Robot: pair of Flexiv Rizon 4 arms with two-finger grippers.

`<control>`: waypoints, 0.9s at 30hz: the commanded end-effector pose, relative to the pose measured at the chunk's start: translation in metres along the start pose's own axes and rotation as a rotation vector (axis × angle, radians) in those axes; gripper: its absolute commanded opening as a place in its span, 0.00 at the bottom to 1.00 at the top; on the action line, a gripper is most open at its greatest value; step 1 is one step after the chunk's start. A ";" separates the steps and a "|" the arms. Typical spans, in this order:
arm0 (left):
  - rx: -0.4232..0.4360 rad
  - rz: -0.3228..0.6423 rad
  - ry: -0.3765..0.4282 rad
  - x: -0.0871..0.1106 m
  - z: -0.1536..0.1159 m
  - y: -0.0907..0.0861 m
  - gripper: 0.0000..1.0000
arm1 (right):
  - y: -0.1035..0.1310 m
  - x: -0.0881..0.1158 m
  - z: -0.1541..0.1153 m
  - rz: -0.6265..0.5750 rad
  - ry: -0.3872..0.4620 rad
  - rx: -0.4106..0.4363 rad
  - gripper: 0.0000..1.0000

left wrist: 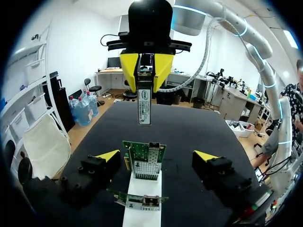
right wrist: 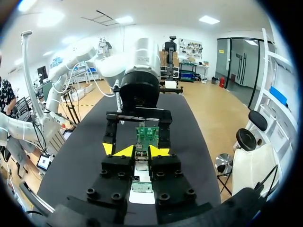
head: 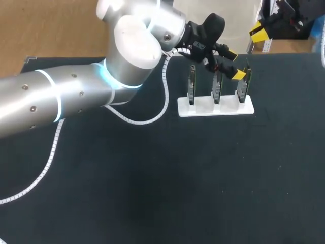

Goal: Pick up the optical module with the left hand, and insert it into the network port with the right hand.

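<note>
The left arm (head: 76, 96) comes in from the left side and stretches across to the far middle of the desk (head: 152, 193), its thick silver elbow joint raised high. Its black wrist angles down. The left claw (head: 234, 64) hangs there with its fingers spread wide, the yellow tips (left wrist: 108, 155) well apart. Of the right arm only the end shows, at the far right corner, where the right claw (head: 259, 32) is held above the desk's far edge. The two claws face each other. The right claw's yellow fingertips (right wrist: 124, 151) stand close together, pinching an optical module (left wrist: 144, 101) from both sides.
</note>
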State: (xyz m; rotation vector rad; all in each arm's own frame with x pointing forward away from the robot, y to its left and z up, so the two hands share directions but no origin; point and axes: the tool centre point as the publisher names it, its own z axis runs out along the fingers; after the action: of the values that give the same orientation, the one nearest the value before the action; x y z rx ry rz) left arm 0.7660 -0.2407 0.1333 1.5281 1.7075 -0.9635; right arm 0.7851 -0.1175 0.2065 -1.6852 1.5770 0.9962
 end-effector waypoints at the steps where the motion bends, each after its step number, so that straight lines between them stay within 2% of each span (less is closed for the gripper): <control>1: 0.002 -0.002 0.003 0.000 0.001 0.001 1.00 | 0.003 0.000 0.000 -0.004 0.003 0.005 0.00; 11: 0.004 0.000 0.007 -0.001 0.001 0.001 1.00 | 0.005 0.000 0.000 -0.005 0.010 0.001 0.00; 27: 0.004 0.000 0.007 -0.001 0.001 0.001 1.00 | 0.009 0.014 0.013 -0.008 0.098 -0.005 0.00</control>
State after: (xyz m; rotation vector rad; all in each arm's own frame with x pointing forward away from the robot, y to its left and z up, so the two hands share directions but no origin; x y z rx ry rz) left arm 0.7652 -0.2408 0.1333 1.5305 1.7078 -0.9624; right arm 0.7798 -0.1177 0.1906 -1.7709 1.6250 0.9433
